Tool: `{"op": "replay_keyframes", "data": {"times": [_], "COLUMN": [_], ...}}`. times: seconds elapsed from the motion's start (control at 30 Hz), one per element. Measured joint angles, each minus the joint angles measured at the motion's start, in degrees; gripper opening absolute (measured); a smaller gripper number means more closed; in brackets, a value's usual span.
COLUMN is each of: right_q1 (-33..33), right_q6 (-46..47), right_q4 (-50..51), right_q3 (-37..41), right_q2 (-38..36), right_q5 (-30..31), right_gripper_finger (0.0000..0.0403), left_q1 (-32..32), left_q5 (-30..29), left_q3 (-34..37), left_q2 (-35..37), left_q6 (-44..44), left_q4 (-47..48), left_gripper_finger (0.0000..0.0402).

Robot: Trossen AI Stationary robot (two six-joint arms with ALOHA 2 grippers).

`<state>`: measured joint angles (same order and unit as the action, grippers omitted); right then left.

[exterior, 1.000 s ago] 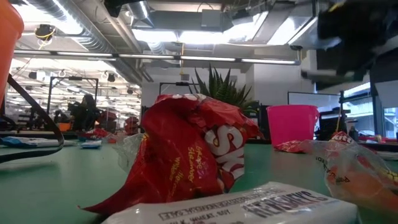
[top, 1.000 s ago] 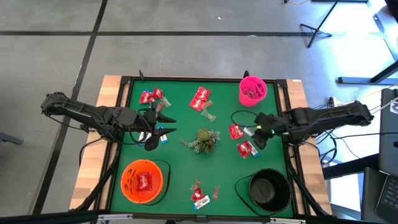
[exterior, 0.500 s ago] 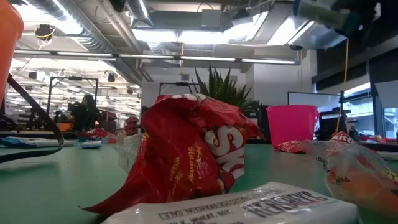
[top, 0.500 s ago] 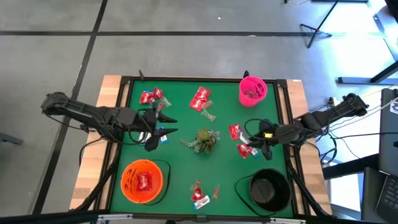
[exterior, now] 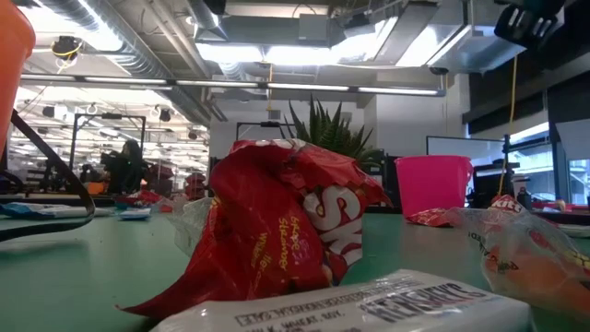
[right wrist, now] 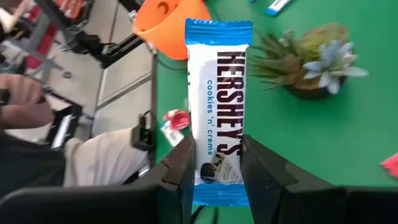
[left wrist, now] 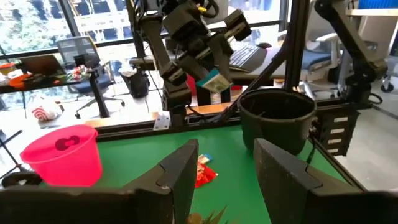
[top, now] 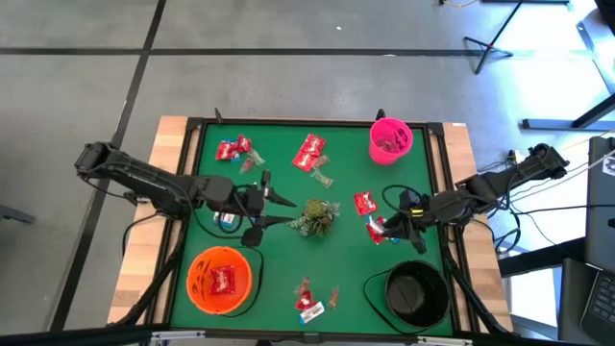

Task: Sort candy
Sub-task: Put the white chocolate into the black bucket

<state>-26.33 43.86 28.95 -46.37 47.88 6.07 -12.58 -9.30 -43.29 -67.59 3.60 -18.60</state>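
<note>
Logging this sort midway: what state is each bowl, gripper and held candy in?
Orange bowl: holds a red packet.
Pink bowl: holds candy.
Black bowl: looks empty.
Right gripper: shut on the white-and-blue bar.
Left gripper: open, holding nothing.

Grey concrete floor [top: 288, 86], ceiling strip lights [exterior: 304, 53], an office chair [left wrist: 84, 59] by bright windows [left wrist: 31, 25].
</note>
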Motion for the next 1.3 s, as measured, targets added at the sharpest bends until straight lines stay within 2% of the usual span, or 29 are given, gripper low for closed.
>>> {"op": "replay_keyframes", "data": {"times": [0.23, 0.5, 0.73, 0.9, 1.3], "right_q1": [-6.3, -21.9, -31.3, -32.6, -32.5], "right_q6": [2.7, 16.5, 32.9, 39.5, 40.0], "right_q4": [-6.8, -6.5, -3.9, 0.6, 2.9], "right_q3": [0.0, 0.0, 0.0, 0.0, 0.0], "right_q2": [0.0, 1.5, 4.5, 4.9, 4.9], "right_q5": [-2.0, 6.3, 8.5, 7.8, 4.4], "right_gripper_finger": [0.0105, 0.0105, 0.0105, 0.0105, 0.0106], "left_q1": [0.0, 0.0, -0.4, -0.6, -0.6], "left_q5": [0.0, 0.0, 0.0, -0.2, -0.2], "left_q3": [0.0, 0.0, 0.0, 0.0, 0.0], "left_q2": [0.1, 0.1, 0.1, 0.1, 0.1], "left_q6": [0.0, -0.4, -0.5, -0.5, -1.7], "left_q4": [-1.6, -1.7, -1.6, -1.6, -1.3], "left_gripper_finger": [0.0149, 0.0149, 0.0149, 0.0149, 0.0149]}}
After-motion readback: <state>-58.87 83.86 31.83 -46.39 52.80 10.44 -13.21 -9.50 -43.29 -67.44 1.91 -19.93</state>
